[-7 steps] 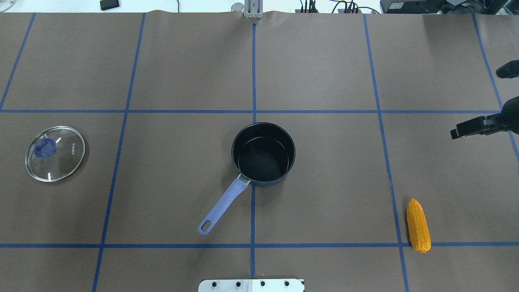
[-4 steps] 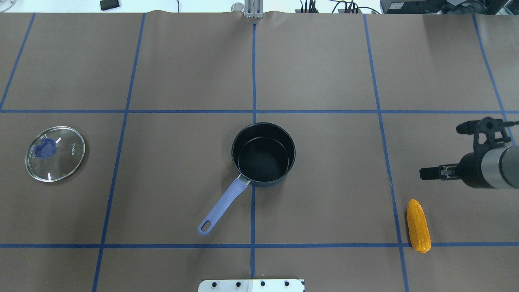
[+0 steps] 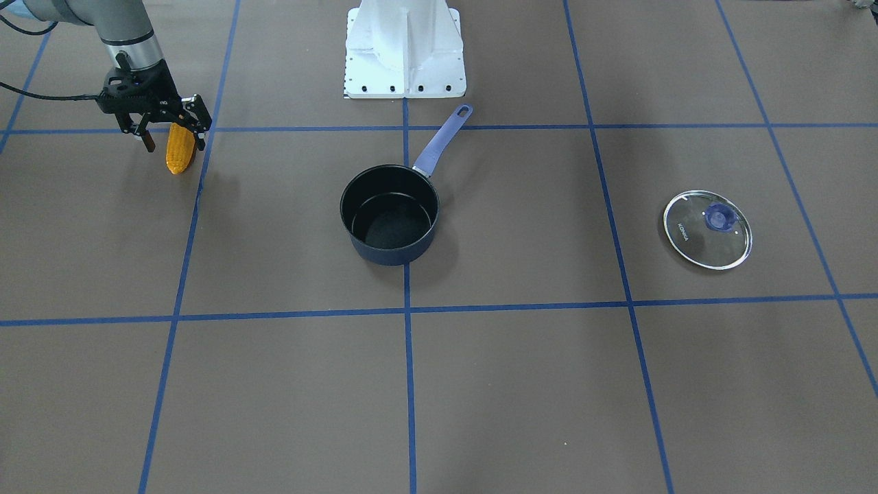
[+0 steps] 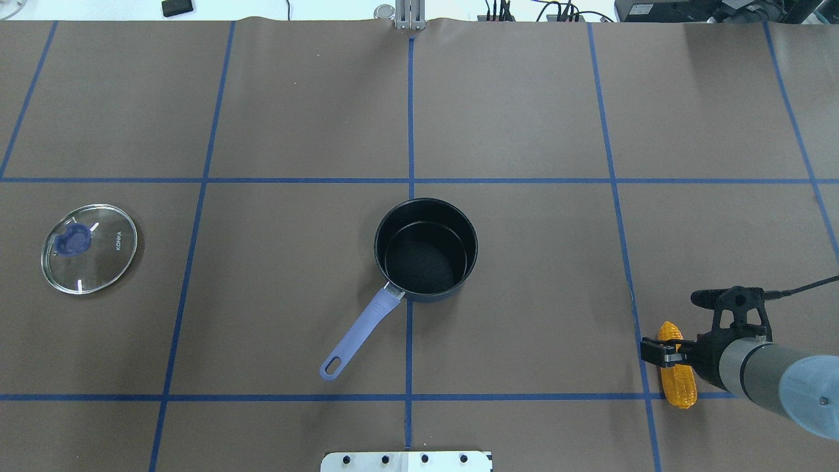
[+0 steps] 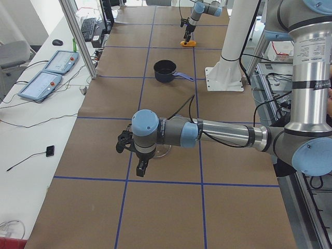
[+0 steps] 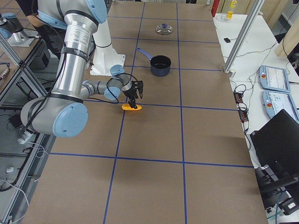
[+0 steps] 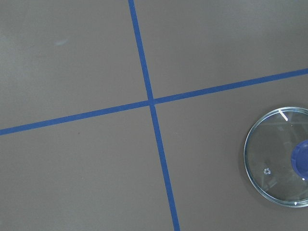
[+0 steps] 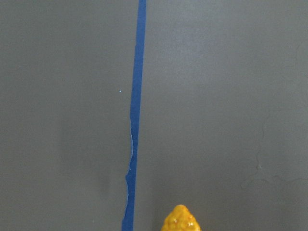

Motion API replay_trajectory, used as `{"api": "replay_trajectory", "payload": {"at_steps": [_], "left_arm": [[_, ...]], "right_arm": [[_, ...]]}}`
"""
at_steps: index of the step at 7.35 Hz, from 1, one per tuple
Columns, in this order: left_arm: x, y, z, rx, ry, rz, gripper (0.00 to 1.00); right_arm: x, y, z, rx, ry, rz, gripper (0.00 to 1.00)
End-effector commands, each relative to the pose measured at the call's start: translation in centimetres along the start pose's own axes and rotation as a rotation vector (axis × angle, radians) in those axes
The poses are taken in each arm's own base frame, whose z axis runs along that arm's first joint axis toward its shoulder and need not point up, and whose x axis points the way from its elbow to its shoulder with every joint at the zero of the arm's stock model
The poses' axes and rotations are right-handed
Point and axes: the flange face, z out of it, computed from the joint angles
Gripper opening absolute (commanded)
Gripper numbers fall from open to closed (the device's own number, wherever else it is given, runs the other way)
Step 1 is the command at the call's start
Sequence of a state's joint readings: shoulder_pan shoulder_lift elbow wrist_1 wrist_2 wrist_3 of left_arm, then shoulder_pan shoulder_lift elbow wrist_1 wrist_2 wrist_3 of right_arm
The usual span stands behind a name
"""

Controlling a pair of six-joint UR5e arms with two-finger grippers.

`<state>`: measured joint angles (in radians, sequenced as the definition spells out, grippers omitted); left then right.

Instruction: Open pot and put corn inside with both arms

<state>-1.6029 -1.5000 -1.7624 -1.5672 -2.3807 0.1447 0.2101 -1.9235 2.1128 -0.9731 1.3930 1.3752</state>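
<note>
Currently, the right gripper (image 3: 171, 142) stands open, one finger on either side of the corn (image 3: 180, 156). The left gripper (image 5: 130, 157) hangs near the lid (image 3: 693, 240); whether it is open or closed cannot be told.

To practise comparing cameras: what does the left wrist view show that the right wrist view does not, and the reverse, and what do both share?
Only the left wrist view: the lid at its right edge, cut off, and a crossing of tape. Only the right wrist view: the tip of the corn at the bottom edge. Both: the brown table and blue tape.
</note>
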Motion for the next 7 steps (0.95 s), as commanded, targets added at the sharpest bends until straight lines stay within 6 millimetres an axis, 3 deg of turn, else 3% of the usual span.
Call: {"api": "replay_trajectory", "payload": {"at_steps": [1, 2, 3, 4, 5, 7], "left_arm": [[0.1, -0.1, 0.0, 0.001, 0.000, 0.005, 0.99], [0.1, -0.1, 0.0, 0.001, 0.000, 0.005, 0.99], [0.2, -0.1, 0.0, 0.001, 0.002, 0.009, 0.99], [0.2, -0.1, 0.0, 0.001, 0.002, 0.011, 0.99], [0.2, -0.1, 0.0, 0.001, 0.002, 0.011, 0.99], [0.0, 0.3, 0.1, -0.003, 0.002, 0.004, 0.99]], "right_arm": [[0.5, 2.4, 0.6, -0.016, 0.023, -0.029, 0.67], [1.1, 3.0, 0.6, -0.025, 0.034, -0.043, 0.62], [1.1, 3.1, 0.7, -0.027, 0.035, -0.045, 0.48], [1.1, 3.1, 0.7, -0.027, 0.035, -0.048, 0.16], [0.9, 2.7, 0.3, -0.021, 0.026, -0.044, 0.00], [0.0, -1.9, -2.7, -0.010, -0.038, -0.028, 0.00]]}}
